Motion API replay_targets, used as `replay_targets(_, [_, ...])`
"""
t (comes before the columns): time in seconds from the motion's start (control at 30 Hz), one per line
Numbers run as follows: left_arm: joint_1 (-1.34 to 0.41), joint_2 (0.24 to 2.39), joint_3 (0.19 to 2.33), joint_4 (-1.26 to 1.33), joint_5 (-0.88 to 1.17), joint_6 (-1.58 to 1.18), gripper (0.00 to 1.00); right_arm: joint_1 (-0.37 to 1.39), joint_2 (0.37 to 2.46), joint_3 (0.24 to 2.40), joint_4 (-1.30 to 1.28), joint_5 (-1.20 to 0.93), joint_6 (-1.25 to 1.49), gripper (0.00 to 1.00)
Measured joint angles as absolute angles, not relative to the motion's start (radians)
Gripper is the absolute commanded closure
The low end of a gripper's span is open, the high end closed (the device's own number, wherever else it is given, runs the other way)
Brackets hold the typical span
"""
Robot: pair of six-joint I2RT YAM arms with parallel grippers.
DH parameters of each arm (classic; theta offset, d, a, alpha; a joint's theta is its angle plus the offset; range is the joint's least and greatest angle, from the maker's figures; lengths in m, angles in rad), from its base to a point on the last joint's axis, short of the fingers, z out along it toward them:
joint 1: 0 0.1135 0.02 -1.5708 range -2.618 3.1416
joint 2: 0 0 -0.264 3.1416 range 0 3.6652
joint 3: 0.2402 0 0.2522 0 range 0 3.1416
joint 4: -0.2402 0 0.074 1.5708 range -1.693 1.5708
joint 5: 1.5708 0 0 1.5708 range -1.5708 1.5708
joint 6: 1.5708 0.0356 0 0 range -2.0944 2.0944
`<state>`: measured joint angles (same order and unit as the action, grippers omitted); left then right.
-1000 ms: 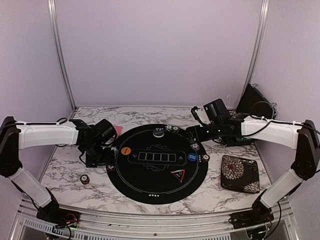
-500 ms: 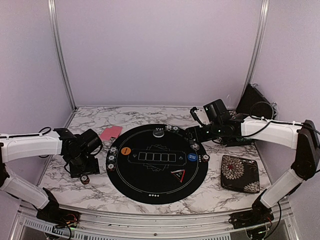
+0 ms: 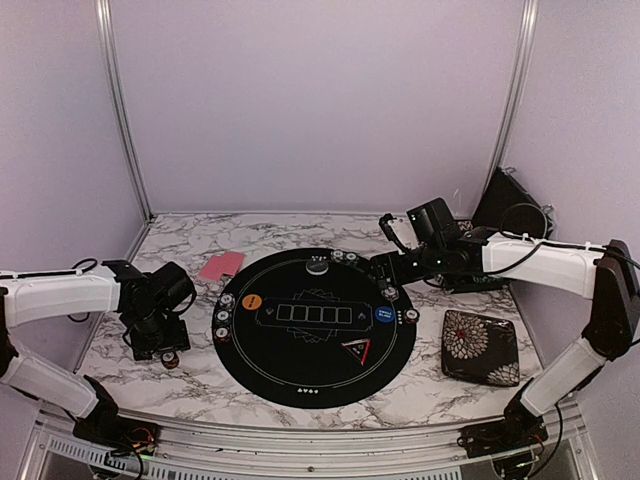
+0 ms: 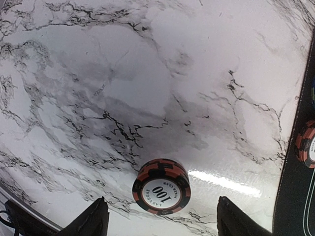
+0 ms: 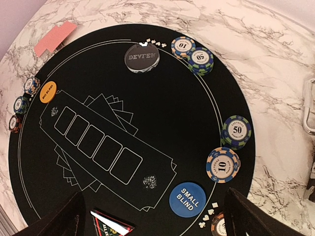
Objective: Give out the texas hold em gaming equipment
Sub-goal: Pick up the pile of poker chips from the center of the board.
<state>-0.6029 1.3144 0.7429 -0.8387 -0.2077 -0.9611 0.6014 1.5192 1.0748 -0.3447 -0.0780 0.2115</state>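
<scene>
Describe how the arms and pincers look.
The left arm and right arm match: white shells on the long links, black joints and bases, thin black cables looping alongside. The left pincer and right pincer are black, each with two fingers.

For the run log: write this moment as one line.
left gripper open over red chip | right gripper open above mat | cards off mat

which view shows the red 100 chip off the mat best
Left wrist: the red 100 chip lies close up, number readable. Top external shows it only as a tiny disc; right wrist misses it.
</scene>
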Motion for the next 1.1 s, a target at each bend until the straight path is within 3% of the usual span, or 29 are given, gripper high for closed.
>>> replay_targets(0.6, [-0.55, 1.355, 0.67, -0.741, -0.13, -0.927, 0.32, 0.601, 1.519, 1.075, -0.345, -0.078, 0.211, 0.06])
replay_targets(1.1, [-0.53, 1.356, 0.646, -0.693, -0.102, -0.899, 0.54, 0.601, 1.519, 1.075, -0.345, -0.078, 0.211, 0.06])
